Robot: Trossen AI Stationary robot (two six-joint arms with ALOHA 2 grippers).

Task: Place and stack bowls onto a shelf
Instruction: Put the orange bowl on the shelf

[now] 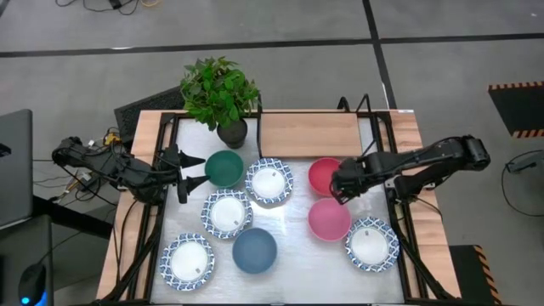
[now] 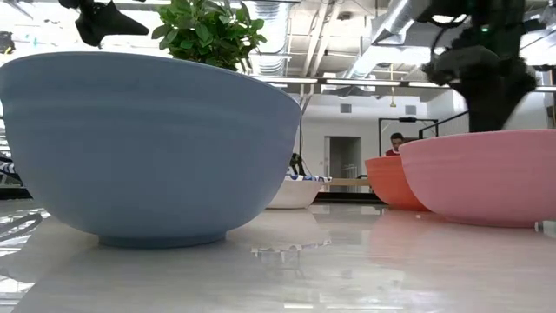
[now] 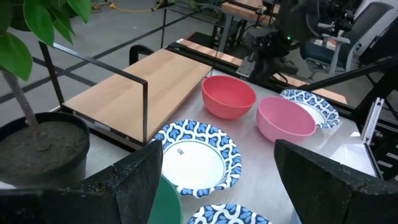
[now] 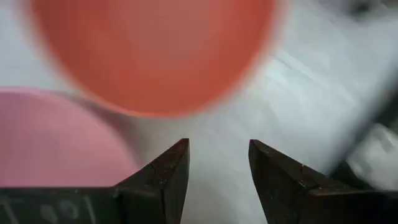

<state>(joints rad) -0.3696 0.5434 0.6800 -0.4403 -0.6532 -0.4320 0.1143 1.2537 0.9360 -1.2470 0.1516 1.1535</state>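
Several bowls stand on the metal tabletop [image 1: 293, 246]: a dark green bowl [image 1: 224, 167], a slate blue bowl [image 1: 254, 251], a coral pink bowl [image 1: 322, 175], a lighter pink bowl [image 1: 329, 219], and white bowls with blue rims, one at the middle [image 1: 269, 181]. The wooden shelf [image 1: 310, 133] at the far side is bare. My left gripper [image 1: 194, 170] is open just left of the green bowl [image 3: 166, 204], its fingers clear of the rim. My right gripper [image 1: 342, 184] is open above the table, at the coral bowl's right rim [image 4: 149, 56], between the two pink bowls.
A potted plant [image 1: 219, 93] stands at the far left, beside the shelf's left end. Black metal rails [image 1: 393, 161] run along the table's left and right sides. More white bowls sit at the near left [image 1: 188, 261] and the near right [image 1: 371, 244].
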